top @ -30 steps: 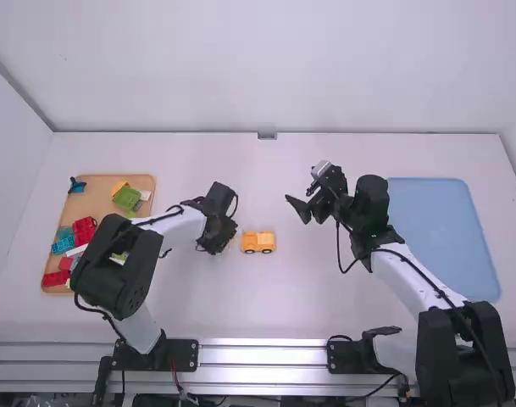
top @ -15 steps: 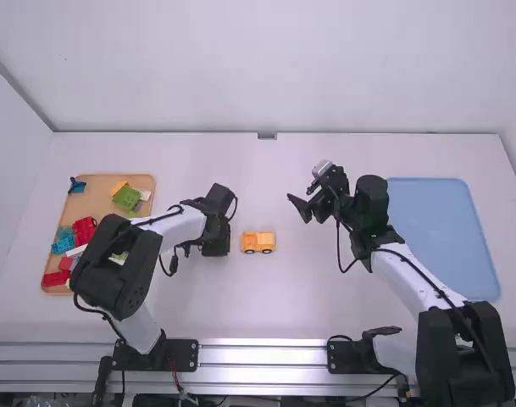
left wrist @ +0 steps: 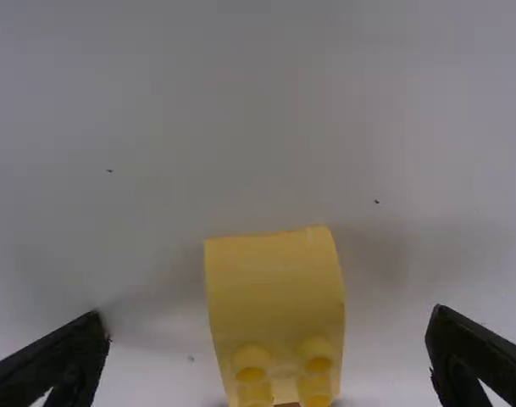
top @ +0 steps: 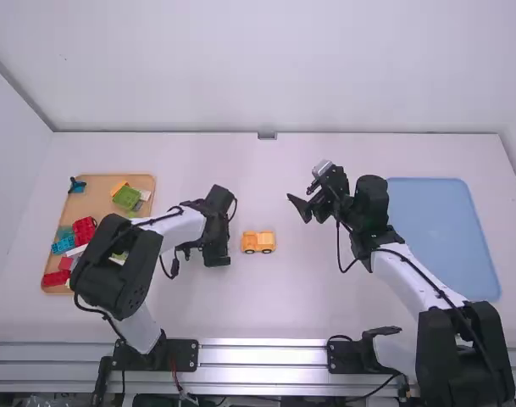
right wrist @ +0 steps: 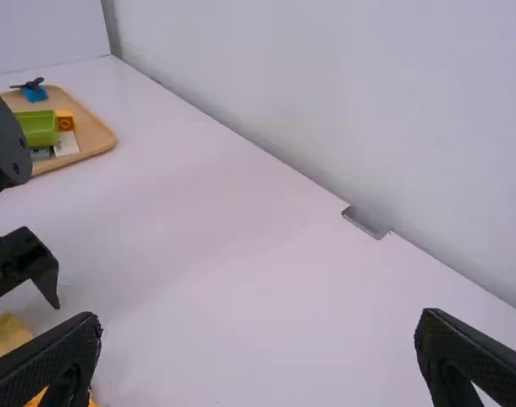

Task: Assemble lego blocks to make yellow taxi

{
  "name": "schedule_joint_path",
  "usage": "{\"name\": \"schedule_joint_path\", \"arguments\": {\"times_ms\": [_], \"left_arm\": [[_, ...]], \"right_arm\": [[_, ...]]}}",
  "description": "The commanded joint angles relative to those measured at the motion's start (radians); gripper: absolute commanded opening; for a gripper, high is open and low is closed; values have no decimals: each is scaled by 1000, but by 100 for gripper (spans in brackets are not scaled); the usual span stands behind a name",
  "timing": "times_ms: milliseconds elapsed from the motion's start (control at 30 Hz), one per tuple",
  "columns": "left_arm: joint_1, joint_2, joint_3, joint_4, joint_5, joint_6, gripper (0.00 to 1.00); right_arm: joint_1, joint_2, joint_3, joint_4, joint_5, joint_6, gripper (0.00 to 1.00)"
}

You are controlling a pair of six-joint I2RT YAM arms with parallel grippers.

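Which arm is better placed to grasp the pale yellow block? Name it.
The left, I'd judge: its gripper hangs open over the block, with a finger to either side. The right gripper is farther off.

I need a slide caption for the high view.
Yellow toy vehicle between left arm and right arm, with more blocks in the tan tray.

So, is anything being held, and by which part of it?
Nothing is held: the left gripper is open over a yellow block, the right gripper open too.
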Motion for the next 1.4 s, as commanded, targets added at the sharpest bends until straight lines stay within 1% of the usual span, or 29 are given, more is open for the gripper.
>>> {"name": "schedule_joint_path", "arguments": {"times_ms": [0,100,233,333,367,400,467,567,633,700,733,767,867,967,1067,1100,1200,1267,1300,1333,1367], "left_arm": [[10,18,-10,-3,-24,-14,99],[10,-1,-9,-3,-66,10,99],[10,-63,27,-23,-57,161,99],[10,-144,84,-130,-77,248,99],[10,-153,90,-143,-80,258,99],[10,-192,126,-200,-101,313,99],[10,-224,155,-247,-126,366,99],[10,-302,211,-333,-210,509,99],[10,-331,222,-350,-279,591,99],[10,-348,222,-350,-376,700,99],[10,-356,222,-350,-480,795,99],[10,-357,222,-350,-491,805,99],[10,-360,219,-349,-687,997,99],[10,-360,208,-349,-716,1092,99],[10,-360,194,-339,-605,1089,99],[10,-360,190,-339,-610,1123,99],[10,-360,189,-296,-693,1330,99],[10,-360,190,-258,-693,1484,99],[10,-360,190,-252,-692,1508,99],[10,-360,190,-241,-693,1567,99],[10,-360,190,-237,-692,1618,99]], "right_arm": [[3,3,0,0,4,3,98],[2,3,0,0,4,3,98],[2,3,0,1,4,3,98],[2,3,0,1,5,3,98],[2,3,0,1,5,3,98],[2,3,0,0,5,2,98],[3,3,0,0,5,3,99],[2,3,0,0,5,2,98],[0,3,0,1,5,2,98],[0,3,0,0,5,-8,98],[1,3,0,-2,5,-29,98],[1,3,0,-3,5,-33,98],[1,5,0,-3,4,-42,99],[1,5,0,-3,4,-42,98],[6,5,0,5,3,-42,98],[10,5,0,4,0,-42,99],[26,5,0,-4,-15,-43,99],[31,5,0,-11,-52,-48,98],[31,5,0,-11,-61,-51,98],[27,5,0,-11,-96,-63,99],[20,5,2,-11,-171,-82,99]]}}
